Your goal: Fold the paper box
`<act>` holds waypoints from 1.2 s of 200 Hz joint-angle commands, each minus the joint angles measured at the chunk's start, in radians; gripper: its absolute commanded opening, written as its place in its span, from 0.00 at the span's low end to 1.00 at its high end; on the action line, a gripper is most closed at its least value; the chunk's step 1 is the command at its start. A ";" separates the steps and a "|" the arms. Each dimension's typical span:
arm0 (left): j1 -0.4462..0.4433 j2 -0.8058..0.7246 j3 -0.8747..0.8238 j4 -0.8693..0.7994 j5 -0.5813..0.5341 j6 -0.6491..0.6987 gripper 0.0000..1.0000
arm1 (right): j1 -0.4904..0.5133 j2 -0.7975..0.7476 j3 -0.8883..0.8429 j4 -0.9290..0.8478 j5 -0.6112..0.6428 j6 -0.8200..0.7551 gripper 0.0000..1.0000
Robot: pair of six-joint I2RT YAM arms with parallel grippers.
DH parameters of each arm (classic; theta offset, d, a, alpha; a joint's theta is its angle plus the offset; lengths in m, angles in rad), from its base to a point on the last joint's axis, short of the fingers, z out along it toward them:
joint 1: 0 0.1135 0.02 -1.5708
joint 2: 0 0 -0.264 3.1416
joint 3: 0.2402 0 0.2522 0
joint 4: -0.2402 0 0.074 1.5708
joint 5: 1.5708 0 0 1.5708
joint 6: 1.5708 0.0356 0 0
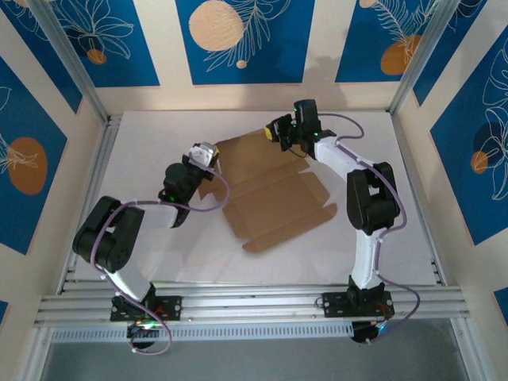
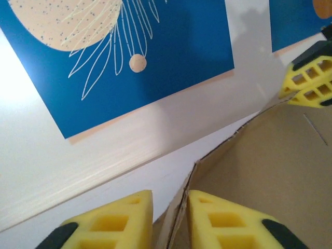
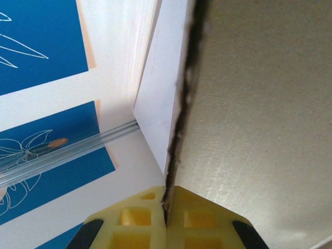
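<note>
Seen from above, the paper box (image 1: 274, 198) lay mostly unfolded on the white table (image 1: 159, 135), its brown panels bare and its far part lifted. The left gripper (image 1: 208, 155) met the box at its left far corner and the right gripper (image 1: 279, 132) at its far edge. From the left wrist, the left gripper (image 2: 170, 223) had its yellow fingers (image 2: 111, 223) slightly parted, a raised flap edge of the box (image 2: 259, 166) standing in the gap without being pinched. The right gripper (image 2: 309, 83) showed at the box's far upper edge. From the right wrist, the right gripper (image 3: 166, 220) was closed tight on the edge of the box (image 3: 259, 104), with the cardboard running up from between its fingers.
</note>
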 commanded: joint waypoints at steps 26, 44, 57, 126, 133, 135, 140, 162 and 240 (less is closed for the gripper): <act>-0.030 -0.028 -0.016 0.008 0.040 -0.065 0.48 | 0.028 -0.055 -0.180 0.245 0.045 -0.040 0.00; -0.042 -0.064 -0.040 0.001 0.069 -0.066 0.51 | 0.034 -0.081 -0.286 0.389 0.085 -0.073 0.00; -0.043 -0.098 -0.047 -0.018 0.090 -0.066 0.51 | 0.028 -0.085 -0.334 0.488 0.093 -0.069 0.00; -0.037 -0.286 0.033 -0.335 0.035 -0.167 0.54 | -0.013 -0.066 -0.304 0.676 0.109 0.015 0.00; -0.035 -0.303 0.076 -0.421 -0.010 -0.197 0.54 | -0.016 -0.067 -0.302 0.697 0.107 0.015 0.00; -0.036 -0.306 0.088 -0.446 -0.026 -0.204 0.54 | -0.016 -0.068 -0.301 0.699 0.107 0.014 0.00; -0.035 -0.315 0.114 -0.503 -0.064 -0.229 0.54 | -0.016 -0.072 -0.301 0.705 0.107 0.007 0.00; -0.015 -0.336 0.222 -0.699 -0.127 -0.354 0.54 | -0.011 -0.093 -0.318 0.672 0.109 -0.039 0.00; -0.004 -0.200 0.575 -1.374 -0.020 -0.932 0.58 | -0.006 -0.070 -0.508 0.807 0.149 -0.050 0.00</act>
